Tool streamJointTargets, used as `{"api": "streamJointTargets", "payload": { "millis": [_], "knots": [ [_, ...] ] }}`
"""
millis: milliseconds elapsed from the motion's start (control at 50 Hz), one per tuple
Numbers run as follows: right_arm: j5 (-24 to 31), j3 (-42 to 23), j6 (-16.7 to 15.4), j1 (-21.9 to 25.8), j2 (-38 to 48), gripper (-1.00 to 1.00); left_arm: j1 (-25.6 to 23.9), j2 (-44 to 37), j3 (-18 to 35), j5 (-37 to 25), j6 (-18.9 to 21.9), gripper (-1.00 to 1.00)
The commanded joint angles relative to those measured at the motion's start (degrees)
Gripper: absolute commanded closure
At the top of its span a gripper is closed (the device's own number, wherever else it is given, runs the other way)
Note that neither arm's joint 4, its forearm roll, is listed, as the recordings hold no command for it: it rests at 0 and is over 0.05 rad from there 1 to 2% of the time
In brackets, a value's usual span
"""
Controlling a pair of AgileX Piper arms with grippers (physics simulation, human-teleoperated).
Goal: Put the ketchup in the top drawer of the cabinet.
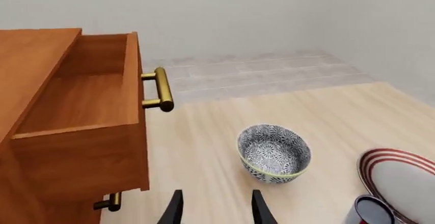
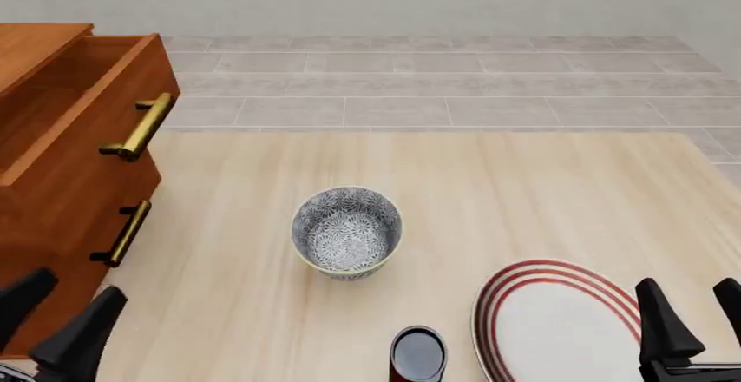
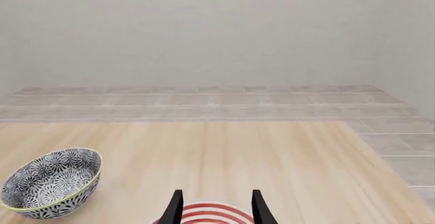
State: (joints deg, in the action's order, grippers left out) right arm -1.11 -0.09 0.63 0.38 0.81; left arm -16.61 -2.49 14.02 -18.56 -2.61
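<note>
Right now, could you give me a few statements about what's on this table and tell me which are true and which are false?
1. The top drawer of the cabinet is pulled open. True.
2. The ketchup already lies inside that drawer. False: it stands on the table, next to the red-rimmed plate, and the drawer's visible inside looks empty.
3. The patterned bowl sits on the table between the cabinet and the plate. True.
4. The left gripper is clamped on the drawer handle. False: it is open and holds nothing, apart from the handle.
5. The right gripper is open, near the plate. True.
</note>
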Motion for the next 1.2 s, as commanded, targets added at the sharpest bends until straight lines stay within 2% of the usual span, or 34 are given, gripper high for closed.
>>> {"api": "streamJointTargets", "payload": {
  "millis": [20,160,220,260,300,360,440,520,560,580,640,680,780,860,900,920,1040,1100,1200],
  "knots": [
    [-0.6,0.0,-0.3,-0.3,0.9,-1.00,-10.3,-3.9,3.7,-4.4,-1.5,-1.00],
    [0.0,0.1,-0.4,-0.8,0.8,-1.00,-17.1,-10.0,4.5,-0.8,-1.0,-1.00],
    [0.3,0.1,-0.2,-0.8,0.5,-1.00,-21.8,-13.8,6.0,0.8,-1.9,-1.00],
    [0.3,0.1,-0.1,-0.7,0.5,-1.00,-28.5,-19.5,7.8,3.8,-5.0,-1.00],
    [0.5,0.1,0.1,-0.7,0.3,-1.00,-31.2,-22.4,9.0,5.2,-3.6,-1.00],
    [0.9,0.1,0.2,-0.6,-0.1,-1.00,-32.9,-26.4,9.7,7.2,-4.9,-1.00],
    [1.3,0.1,0.2,-0.6,-0.5,-1.00,-35.3,-32.1,10.7,10.7,-2.5,-1.00],
    [1.2,0.1,0.3,-0.7,-0.6,-1.00,-40.8,-42.3,12.3,16.0,-1.9,-1.00],
    [1.3,0.1,0.3,-0.5,-0.7,-1.00,-40.8,-43.6,12.5,16.5,-1.4,-1.00],
    [1.3,0.1,0.5,-0.4,-0.8,-1.00,-42.3,-47.6,13.2,18.5,1.5,-1.00],
    [1.5,0.1,0.7,-0.2,-0.8,-1.00,-44.6,-51.8,14.5,20.4,2.5,-1.00],
    [1.6,0.1,0.6,0.0,-0.8,-1.00,-44.9,-54.7,15.4,20.8,2.3,-1.00],
    [1.5,0.1,0.7,0.1,-0.8,-1.00,-45.0,-59.8,17.6,21.0,6.3,-1.00],
    [1.7,0.1,0.9,-0.2,-0.8,-1.00,-45.1,-62.8,18.8,21.4,7.2,-1.00],
    [1.8,0.1,0.9,-0.2,-0.8,-1.00,-45.5,-63.6,18.9,22.0,8.7,-1.00],
    [1.9,0.1,1.1,-0.3,-0.8,-1.00,-44.9,-65.0,18.1,23.4,12.4,-1.00],
    [2.2,0.1,1.0,-0.4,-0.8,-1.00,-45.5,-68.0,20.3,22.4,10.0,-1.00],
    [2.5,0.1,0.8,-0.5,-0.8,-1.00,-44.1,-68.9,20.4,22.3,10.9,-1.00],
    [2.8,0.1,0.7,-0.5,-0.8,-1.00,-44.4,-69.8,20.5,22.1,12.9,-1.00]
  ]
}}
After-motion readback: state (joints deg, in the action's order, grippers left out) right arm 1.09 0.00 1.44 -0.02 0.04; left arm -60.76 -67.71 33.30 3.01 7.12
